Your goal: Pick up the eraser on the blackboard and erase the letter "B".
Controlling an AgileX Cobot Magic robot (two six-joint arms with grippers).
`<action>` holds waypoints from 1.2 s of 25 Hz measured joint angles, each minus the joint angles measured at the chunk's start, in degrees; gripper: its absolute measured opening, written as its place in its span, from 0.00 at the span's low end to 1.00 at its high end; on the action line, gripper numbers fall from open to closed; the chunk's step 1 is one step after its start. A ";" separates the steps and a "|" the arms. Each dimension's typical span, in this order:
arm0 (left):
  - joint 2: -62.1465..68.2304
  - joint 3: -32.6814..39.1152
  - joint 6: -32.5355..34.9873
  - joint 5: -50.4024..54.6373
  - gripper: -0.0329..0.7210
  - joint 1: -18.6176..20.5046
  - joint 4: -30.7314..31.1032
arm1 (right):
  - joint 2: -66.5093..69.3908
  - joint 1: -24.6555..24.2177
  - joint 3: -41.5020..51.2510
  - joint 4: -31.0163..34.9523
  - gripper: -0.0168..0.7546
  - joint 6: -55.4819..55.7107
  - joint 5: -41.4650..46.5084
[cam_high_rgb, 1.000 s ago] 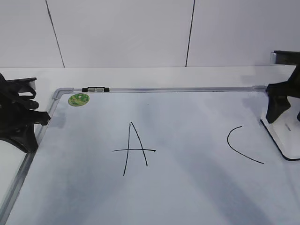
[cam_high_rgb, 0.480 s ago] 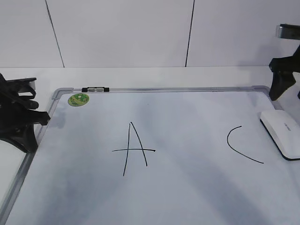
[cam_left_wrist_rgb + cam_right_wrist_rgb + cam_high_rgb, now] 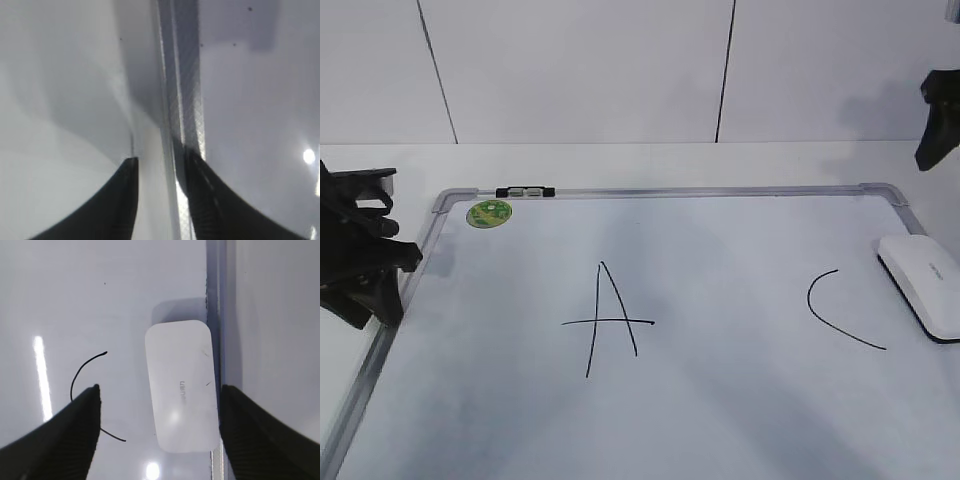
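With the left tool [image 3: 157, 172] spread empty astride the blackboard [image 3: 720, 420] frame, no B visible between A [image 3: 608, 318] and C [image 3: 840, 310], and the eraser [image 3: 182, 399] lying released beneath the spread right tool [image 3: 159, 412], another pass would likely smudge C.

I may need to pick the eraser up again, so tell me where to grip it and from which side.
Grip the eraser across its two long sides near mid-length, coming straight down from above. It lies flat on the blackboard, its right long side close against the frame, so that finger has little room. The right gripper hangs open above it.
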 joint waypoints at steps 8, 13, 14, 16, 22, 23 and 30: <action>-1.20 0.94 -0.10 1.83 0.53 0.00 -0.24 | -5.58 0.00 0.00 0.09 0.77 0.33 0.55; -3.15 1.07 -0.98 3.36 0.53 0.00 2.10 | -8.24 0.00 0.00 0.67 0.77 0.93 0.84; -3.60 1.07 -1.09 4.04 0.53 0.00 2.33 | -9.04 0.00 0.00 0.78 0.77 1.18 0.84; -4.72 1.07 -1.30 5.76 0.53 0.00 2.72 | -10.88 0.00 0.00 0.91 0.77 1.35 0.88; -9.63 1.07 -1.32 10.75 0.48 0.00 3.48 | -18.66 0.00 0.59 1.58 0.77 2.32 1.18; -10.42 1.07 -1.41 11.96 0.46 0.00 3.57 | -20.09 0.00 1.31 2.12 0.77 2.37 1.18; -15.58 1.20 -1.45 16.53 0.42 0.00 4.27 | -33.52 0.00 13.25 3.63 0.76 2.52 1.52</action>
